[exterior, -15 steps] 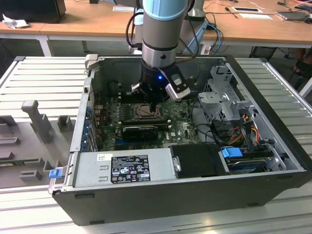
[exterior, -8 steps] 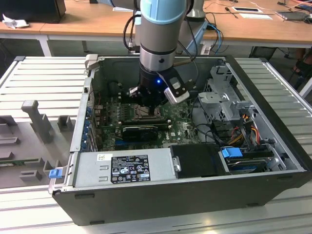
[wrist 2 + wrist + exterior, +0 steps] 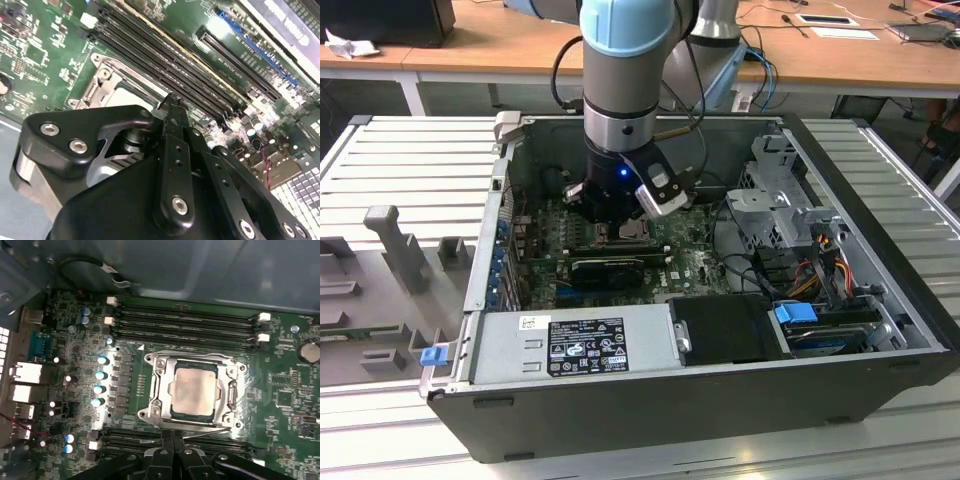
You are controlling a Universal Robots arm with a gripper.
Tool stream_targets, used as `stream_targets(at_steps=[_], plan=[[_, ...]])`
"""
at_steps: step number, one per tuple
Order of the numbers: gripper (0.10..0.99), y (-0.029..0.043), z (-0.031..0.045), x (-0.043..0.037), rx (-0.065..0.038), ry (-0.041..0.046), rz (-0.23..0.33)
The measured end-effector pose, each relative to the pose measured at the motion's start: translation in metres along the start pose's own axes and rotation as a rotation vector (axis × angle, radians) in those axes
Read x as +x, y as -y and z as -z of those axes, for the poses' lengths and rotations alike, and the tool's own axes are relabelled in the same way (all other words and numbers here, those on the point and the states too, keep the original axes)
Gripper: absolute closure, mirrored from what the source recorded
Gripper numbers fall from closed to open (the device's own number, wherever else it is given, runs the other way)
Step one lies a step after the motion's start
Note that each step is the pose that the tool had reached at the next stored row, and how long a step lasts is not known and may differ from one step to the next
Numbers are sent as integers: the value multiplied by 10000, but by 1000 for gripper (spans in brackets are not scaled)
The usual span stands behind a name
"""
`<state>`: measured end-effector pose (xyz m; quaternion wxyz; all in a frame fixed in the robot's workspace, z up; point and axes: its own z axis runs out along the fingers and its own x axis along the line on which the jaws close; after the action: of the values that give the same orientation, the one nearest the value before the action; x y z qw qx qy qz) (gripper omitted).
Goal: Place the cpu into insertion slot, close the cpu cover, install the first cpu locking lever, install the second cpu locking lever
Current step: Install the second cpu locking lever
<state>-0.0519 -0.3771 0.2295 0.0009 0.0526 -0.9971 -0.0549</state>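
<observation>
The exterior view looks down on the open computer case (image 3: 720, 400); both wrist views sit close above its motherboard (image 3: 65, 340).

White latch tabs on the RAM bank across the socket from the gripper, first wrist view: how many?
4. White tabs and sit at one end of the RAM slots; two more at the other end. None seems hidden there.

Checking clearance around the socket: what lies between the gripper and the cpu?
In the first wrist view, the cpu cover's near edge and a thin lever lie between the gripper and the cpu.
</observation>
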Motion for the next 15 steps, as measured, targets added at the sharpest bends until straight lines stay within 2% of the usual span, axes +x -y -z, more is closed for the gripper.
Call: stream_targets(at_steps=[4, 8, 10, 12, 13, 15], plan=[[980, 7, -84, 71, -28, 2, -2], [980, 13, -149, 92, -91, 8, -2], [980, 34, -155, 110, -262, 26, 1], [980, 59, -153, 121, -493, 50, 2], [980, 70, -152, 123, -544, 56, 2], [980, 102, -148, 129, -714, 74, 2]])
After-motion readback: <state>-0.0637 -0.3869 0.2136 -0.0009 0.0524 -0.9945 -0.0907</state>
